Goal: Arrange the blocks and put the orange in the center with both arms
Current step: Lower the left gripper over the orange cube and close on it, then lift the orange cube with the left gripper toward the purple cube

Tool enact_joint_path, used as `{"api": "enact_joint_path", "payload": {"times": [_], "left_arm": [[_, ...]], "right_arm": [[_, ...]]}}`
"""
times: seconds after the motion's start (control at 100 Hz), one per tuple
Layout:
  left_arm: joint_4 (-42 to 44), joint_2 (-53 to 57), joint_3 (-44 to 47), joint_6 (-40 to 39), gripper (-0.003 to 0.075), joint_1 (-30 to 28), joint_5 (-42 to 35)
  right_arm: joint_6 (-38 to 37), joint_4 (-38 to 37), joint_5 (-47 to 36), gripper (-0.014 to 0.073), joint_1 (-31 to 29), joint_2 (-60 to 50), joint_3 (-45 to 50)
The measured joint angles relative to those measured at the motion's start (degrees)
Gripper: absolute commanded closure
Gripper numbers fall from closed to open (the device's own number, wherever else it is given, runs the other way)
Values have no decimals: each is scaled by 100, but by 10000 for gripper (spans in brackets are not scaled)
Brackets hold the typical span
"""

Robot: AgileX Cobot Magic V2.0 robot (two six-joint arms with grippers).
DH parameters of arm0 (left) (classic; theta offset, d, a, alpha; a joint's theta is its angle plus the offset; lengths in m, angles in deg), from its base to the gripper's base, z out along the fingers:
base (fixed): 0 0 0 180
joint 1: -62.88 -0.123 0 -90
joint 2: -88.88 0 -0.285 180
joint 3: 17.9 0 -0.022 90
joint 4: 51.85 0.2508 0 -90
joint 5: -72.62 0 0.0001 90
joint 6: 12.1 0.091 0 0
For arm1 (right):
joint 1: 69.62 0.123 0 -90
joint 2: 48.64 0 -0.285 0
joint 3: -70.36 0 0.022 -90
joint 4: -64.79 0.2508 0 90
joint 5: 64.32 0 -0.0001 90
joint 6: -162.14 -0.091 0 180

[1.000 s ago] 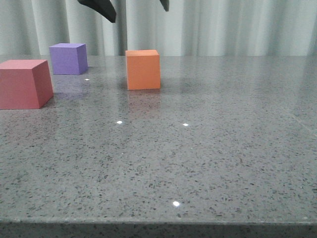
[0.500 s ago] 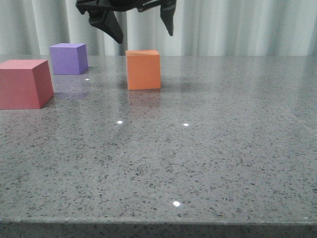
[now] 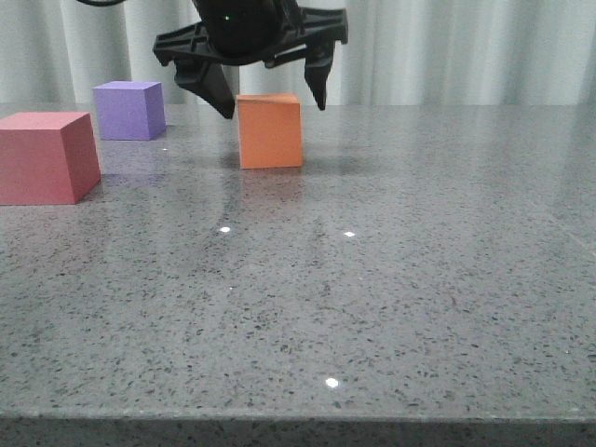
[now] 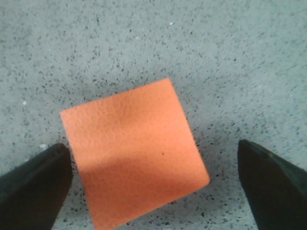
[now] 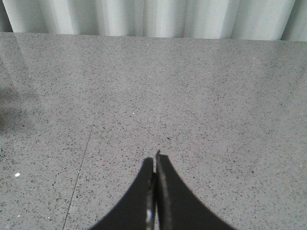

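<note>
Orange matte foam cube [image 3: 269, 130] sits on the grey speckled table [image 3: 372, 307]; nearer and to its left the red-pink cube [image 3: 47, 156], further back-left the purple cube [image 3: 129, 110]. Left gripper [image 3: 270, 95] hangs over it, spread wide, fingers [image 4: 33, 191] clear of both sides, gripping nothing. Suggest squaring to cube faces, then descend. Right gripper [image 5: 154, 163] pressed together, empty.

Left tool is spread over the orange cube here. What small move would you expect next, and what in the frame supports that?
Probably a short further descent, then closing. The left tool is open with its fingertips on either side of the orange cube, only about level with its top face and not touching. The wrist view shows the cube rotated relative to the fingers, so a slight wrist twist first might help.
</note>
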Motion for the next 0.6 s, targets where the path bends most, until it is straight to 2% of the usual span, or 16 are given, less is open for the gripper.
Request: {"api": "enact_joint_path", "payload": {"times": [0.25,0.6], "left_arm": [[57,-201,0,-10,76,0,12],[219,-201,0,-10,309,0,-79]], "right_arm": [[0,0,0,662,0,0,0],[0,0,0,662,0,0,0]]}}
